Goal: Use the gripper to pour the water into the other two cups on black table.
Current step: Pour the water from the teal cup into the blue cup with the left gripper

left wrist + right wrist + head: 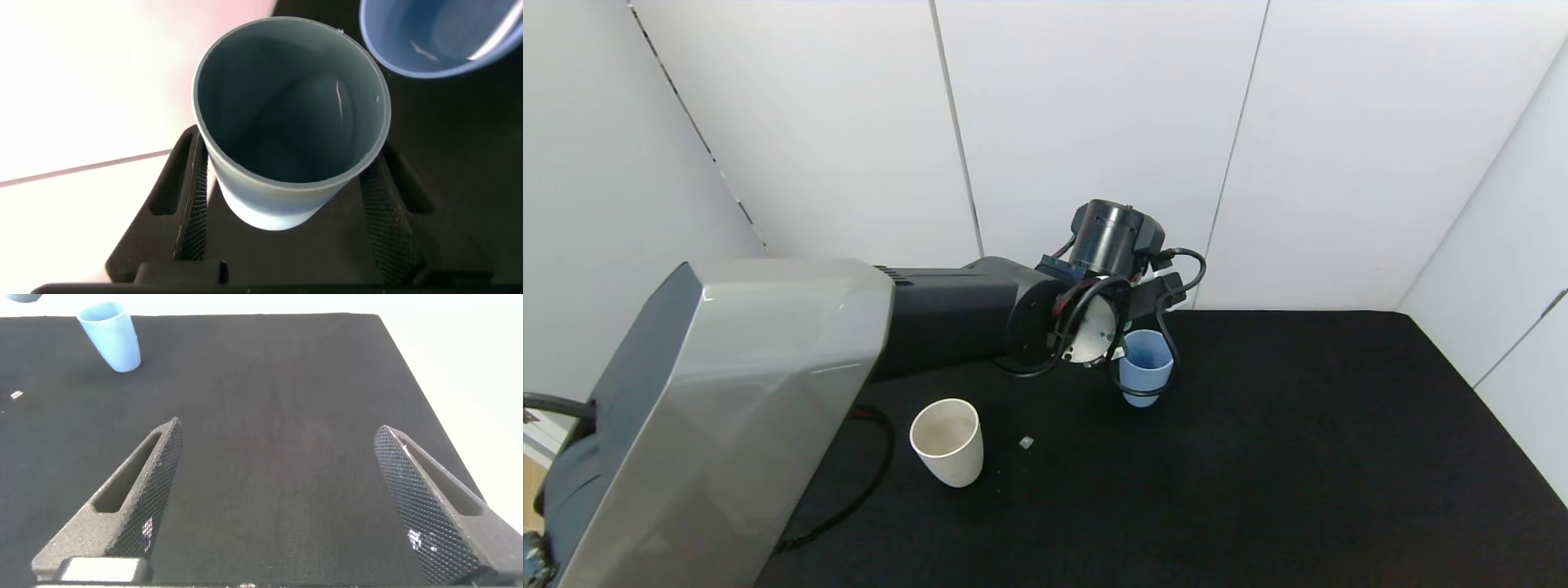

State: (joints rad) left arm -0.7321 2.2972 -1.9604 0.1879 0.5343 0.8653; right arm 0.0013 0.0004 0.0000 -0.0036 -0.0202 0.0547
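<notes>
While my left gripper [282,212] clamps the teal cup [290,114] beside the blue cup [1145,366] | tilt slowly, lip over rim | right gripper [278,498] open, idle.

- Left arm [727,408]: broad silver-grey shell, then dark grey link.
- Wrist: black cylinder, silver disc with screws (looped black cables).
- Right gripper [282,498]: black fingers, diamond-textured, slotted.

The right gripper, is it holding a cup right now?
No, the right gripper is open over the bare black table, nothing between its fingers.
</notes>
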